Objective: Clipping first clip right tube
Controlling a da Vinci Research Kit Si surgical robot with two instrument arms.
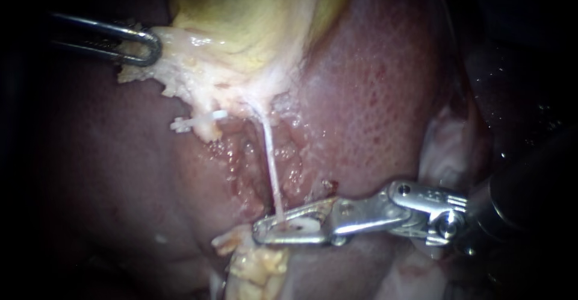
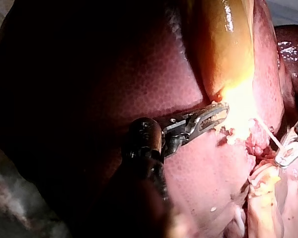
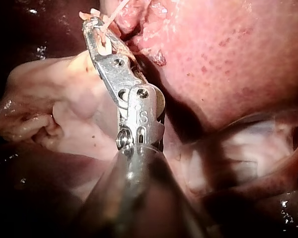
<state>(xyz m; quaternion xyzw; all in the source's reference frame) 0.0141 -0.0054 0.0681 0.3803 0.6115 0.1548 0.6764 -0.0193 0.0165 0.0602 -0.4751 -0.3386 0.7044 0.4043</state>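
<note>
Well left of the thin whitish right tube (image 1: 271, 164), the slim steel left instrument (image 1: 147, 47) is mostly lost in shadow. Its looped jaws pinch the pale fringe of the yellow gallbladder (image 1: 253, 23). Just left of the tube sits a small white clip (image 1: 195, 122). Dark red liver (image 1: 373, 95) lies behind. At the tube's lower end the silver right instrument (image 1: 271, 231) clamps it between its jaws, and its shaft is cut off further right.

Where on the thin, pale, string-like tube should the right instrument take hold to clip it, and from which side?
On its bare lower stretch, crosswise from the right. The thin pale tube runs taut and almost straight from the yellow gallbladder down beside the red liver, so it offers a clean length. The right instrument sits at the tube's lower end, roughly square to it.
</note>
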